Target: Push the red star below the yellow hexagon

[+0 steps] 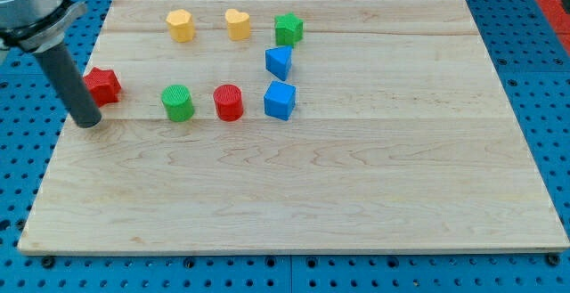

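Observation:
The red star [104,85] lies near the board's left edge. The yellow hexagon [180,25] sits near the view's top, to the right of and above the star. My tip [88,122] rests on the board just below and left of the red star, with the rod's side close against the star's left side.
A yellow heart [237,23] and a green star [288,28] sit right of the hexagon. A green cylinder [177,102], a red cylinder [228,101], a blue cube [280,100] and another blue block [278,61] stand mid-board. The wooden board [356,186] lies on a blue pegboard.

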Available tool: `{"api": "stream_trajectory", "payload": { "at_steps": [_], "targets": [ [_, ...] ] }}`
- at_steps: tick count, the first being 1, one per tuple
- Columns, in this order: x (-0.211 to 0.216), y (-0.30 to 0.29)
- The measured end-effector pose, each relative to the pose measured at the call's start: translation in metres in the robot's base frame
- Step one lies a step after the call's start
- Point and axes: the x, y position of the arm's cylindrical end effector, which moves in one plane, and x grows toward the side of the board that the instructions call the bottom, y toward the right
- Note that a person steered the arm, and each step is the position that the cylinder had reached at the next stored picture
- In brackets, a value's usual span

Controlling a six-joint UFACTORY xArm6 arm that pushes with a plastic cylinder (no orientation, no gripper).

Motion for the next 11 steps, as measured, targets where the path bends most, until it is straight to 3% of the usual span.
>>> {"api": "stream_trajectory", "payload": {
  "at_steps": [2, 4, 5, 6, 7, 8, 11],
  "targets": [
    [-0.072, -0.010],
    [-0.081, 0.068],
    [-0.099, 0.067],
    [-0.072, 0.055],
    [-0.055, 0.080],
    [-0.057, 0.109],
    [-0.072, 0.110]
  ]
}}
